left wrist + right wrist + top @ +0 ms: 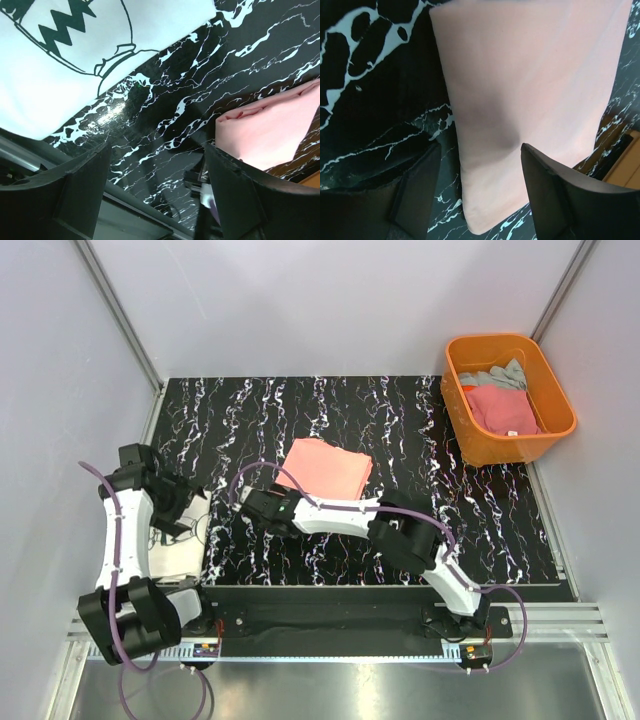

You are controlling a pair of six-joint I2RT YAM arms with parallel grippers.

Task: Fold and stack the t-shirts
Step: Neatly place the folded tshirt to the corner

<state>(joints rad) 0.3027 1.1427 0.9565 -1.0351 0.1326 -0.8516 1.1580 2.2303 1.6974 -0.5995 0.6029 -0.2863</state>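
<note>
A folded salmon-pink t-shirt (325, 468) lies flat in the middle of the black marbled table. My right gripper (258, 508) hovers at its near-left corner. In the right wrist view the jaws (480, 170) are open, one finger (415, 185) over bare table and the other (560, 190) over the pink cloth (530, 85), with nothing pinched. A white t-shirt with black print (178, 560) lies folded at the near left edge. My left gripper (190, 498) is open above it. The left wrist view shows the white shirt (60, 65), the pink shirt (270, 130) and empty jaws (155, 175).
An orange plastic tub (548, 390) stands at the back right and holds a deeper pink shirt (500, 410) and a grey one (500, 375). Grey walls close in both sides. A metal rail (340, 620) with the arm bases runs along the near edge.
</note>
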